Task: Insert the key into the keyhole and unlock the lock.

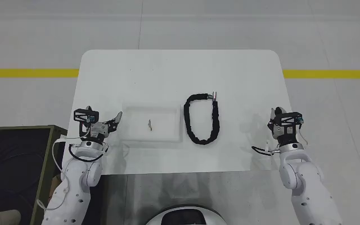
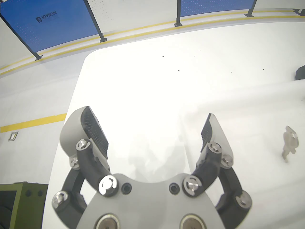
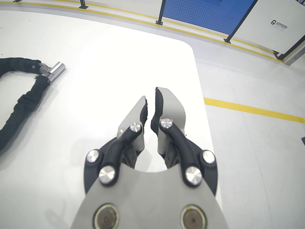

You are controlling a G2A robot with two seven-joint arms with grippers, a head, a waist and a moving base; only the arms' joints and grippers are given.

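Nothing's started yet, I reckon. The left gripper (image 2: 147,115) is spread wide and empty, and the right gripper (image 3: 150,96) is all but closed on nothing. The small flat metal key (image 1: 149,124) lies on a shallow white tray (image 1: 169,110). At its 3 o'clock sits the lock (image 1: 216,121), a black fabric-sleeved loop with a shiny chrome cylinder (image 3: 56,68). Next up is probably a careful pinch on that thin key.
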